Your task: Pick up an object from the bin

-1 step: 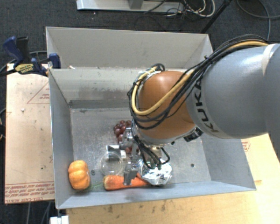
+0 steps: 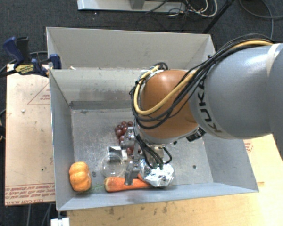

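gripper low over the carrot, its tip hard to read

the orange domed cover [image 2: 165, 105] and its looped cables hide much of the middle of the grey metal bin [image 2: 87, 126]. below it the gripper [image 2: 131, 175] comes down as a narrow metal shape among glinting things. whether it is open or closed cannot be told, and nothing can be seen held in it. its tip stands at the upper edge of a smooth orange carrot [image 2: 120, 185] lying along the bin's near wall; contact is unclear.

letters reading "kuka" run down the grey arm [image 2: 245, 93], the cables crossing near their top.

just left of the gripper lies a clear, rounded cup [image 2: 111, 165], see-through and hard to outline. to its right, a crumpled silvery, foil-like lump [image 2: 159, 175] touches the carrot's thin end. a bunch of dark red grapes [image 2: 121, 129] is half hidden behind the cover. a small ribbed orange pumpkin [image 2: 79, 176] sits apart near the left wall.
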Action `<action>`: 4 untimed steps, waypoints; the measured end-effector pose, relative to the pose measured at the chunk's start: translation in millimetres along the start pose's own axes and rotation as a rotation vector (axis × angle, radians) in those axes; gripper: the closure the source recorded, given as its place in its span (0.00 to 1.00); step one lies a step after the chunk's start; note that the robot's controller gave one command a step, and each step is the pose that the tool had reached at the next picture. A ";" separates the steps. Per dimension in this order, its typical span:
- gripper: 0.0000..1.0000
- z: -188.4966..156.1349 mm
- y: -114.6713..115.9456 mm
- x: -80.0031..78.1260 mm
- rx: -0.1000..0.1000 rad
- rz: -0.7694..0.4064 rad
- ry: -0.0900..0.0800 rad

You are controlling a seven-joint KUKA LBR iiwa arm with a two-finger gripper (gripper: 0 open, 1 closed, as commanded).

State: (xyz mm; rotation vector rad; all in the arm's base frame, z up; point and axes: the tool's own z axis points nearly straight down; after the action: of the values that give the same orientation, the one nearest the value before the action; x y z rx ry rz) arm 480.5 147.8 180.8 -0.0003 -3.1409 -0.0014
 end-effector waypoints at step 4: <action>0.00 69.6 -77.6 -121.1 -0.001 -0.221 -0.011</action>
State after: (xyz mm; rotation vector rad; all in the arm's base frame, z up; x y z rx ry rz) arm 601.5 70.2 111.0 0.3467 -3.1332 -0.0024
